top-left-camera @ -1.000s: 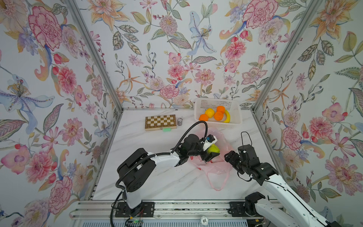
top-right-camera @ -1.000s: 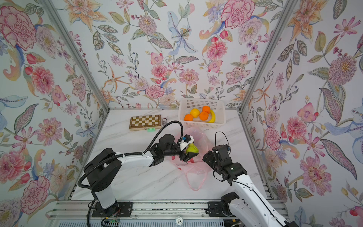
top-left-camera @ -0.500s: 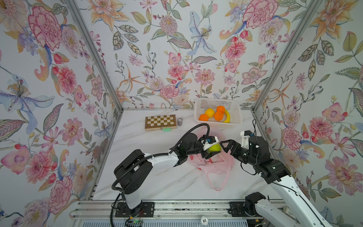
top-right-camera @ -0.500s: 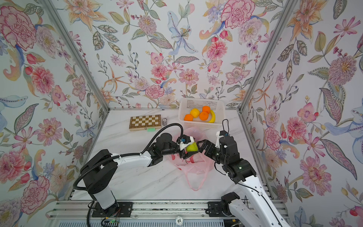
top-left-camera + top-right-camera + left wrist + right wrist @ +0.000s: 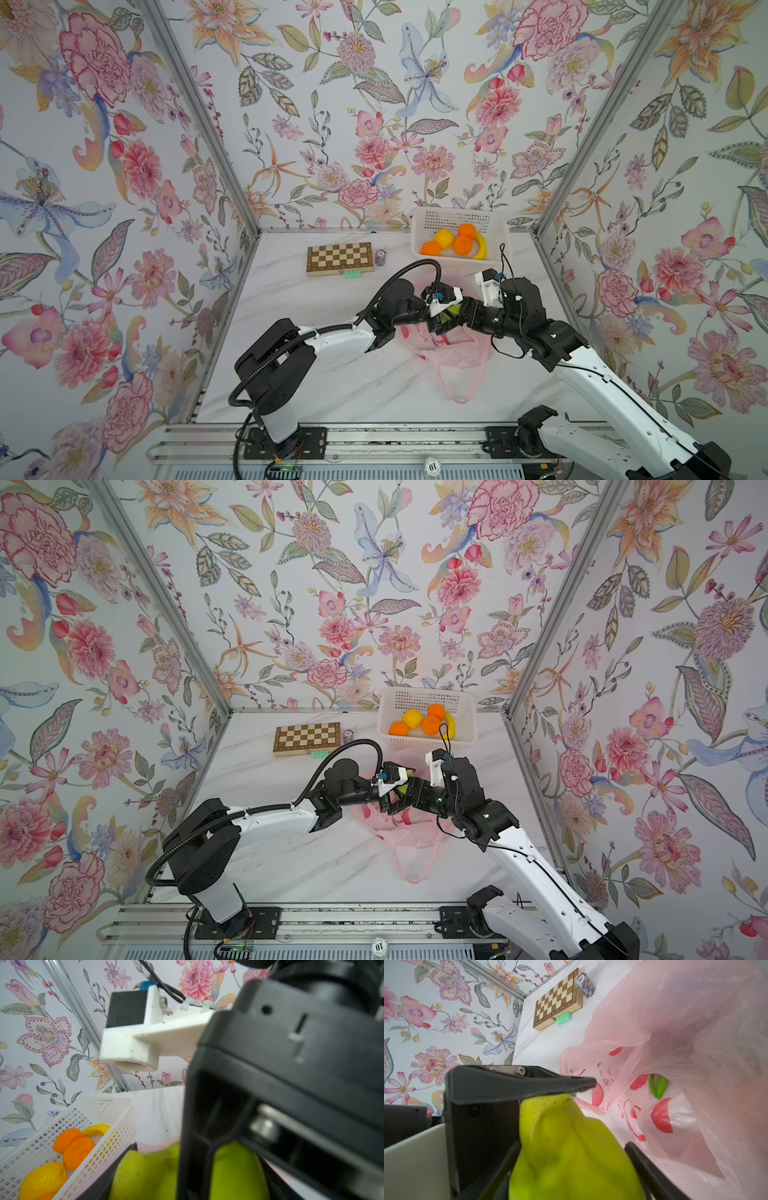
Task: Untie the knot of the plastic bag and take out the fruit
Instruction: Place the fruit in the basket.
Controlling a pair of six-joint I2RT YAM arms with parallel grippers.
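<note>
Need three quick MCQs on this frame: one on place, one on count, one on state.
1. The chessboard sits: A beside the basket, on the table; B inside it; C on top of it.
2. Oranges in the basket: A one; B six; C three.
3. The green fruit is: A in the basket; B gripped by the left hand; C on the chessboard.
A: it lies flat on the table next to the basket. C: three show in both top views. B: the hand clamps it, seen in the left wrist view.
</note>
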